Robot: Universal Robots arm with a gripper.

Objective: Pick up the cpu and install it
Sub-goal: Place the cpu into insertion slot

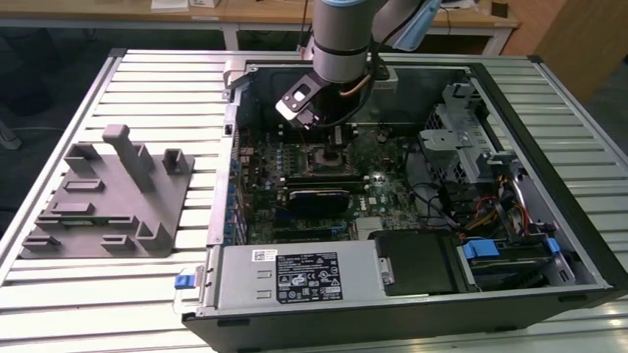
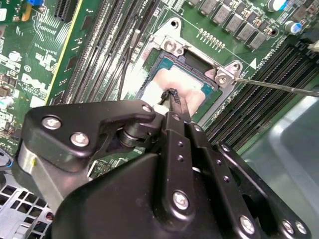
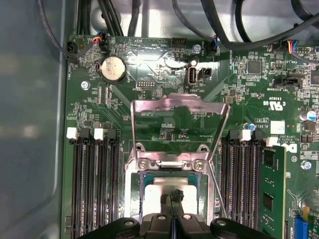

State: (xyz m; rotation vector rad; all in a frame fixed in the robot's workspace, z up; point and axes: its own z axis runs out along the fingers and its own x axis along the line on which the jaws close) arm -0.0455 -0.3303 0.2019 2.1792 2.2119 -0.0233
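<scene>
inside the open case [image 1: 412,320], over the green board [image 1: 393,176]: arm [image 1: 339,44] reaching down, tool [image 1: 331,149] at the socket near the board's middle.

in both wrist views, cpu [image 2: 162,82] [image 3: 152,196] lying flat in the socket well, pale silvery top up, thin dark rim showing along its edges. metal socket frame [image 2: 219,74] [image 3: 169,162] around it, screws at the corners. load plate [image 3: 174,107] in the first wrist view swung up and standing open just beside the socket, thin lever rod [image 3: 214,184] [image 2: 279,84] slanting off alongside.

tool [image 2: 172,94] [image 3: 173,195] narrow: two black fingers [image 2: 175,107] [image 3: 167,204] closed against each other, a mere seam between, tips down on the middle of the cpu's top. cpu wider than the pair on both sides, so touched from above, not clamped.

in the first wrist view, memory slots [image 3: 94,184] flanking the socket, a green memory stick [image 3: 271,189] in the far bank, a round coin cell [image 3: 113,68] further off on the board, black cables [image 3: 224,30] looping past the board's edge.

in the exterior view, silver power supply [image 1: 294,276] along the case's near wall, drive cage [image 1: 457,140] on the exterior view's right. on the exterior view's left, grey fixture [image 1: 108,198] with upright posts, resting on the slatted metal surface [image 1: 128,294], near the case but apart from it.
</scene>
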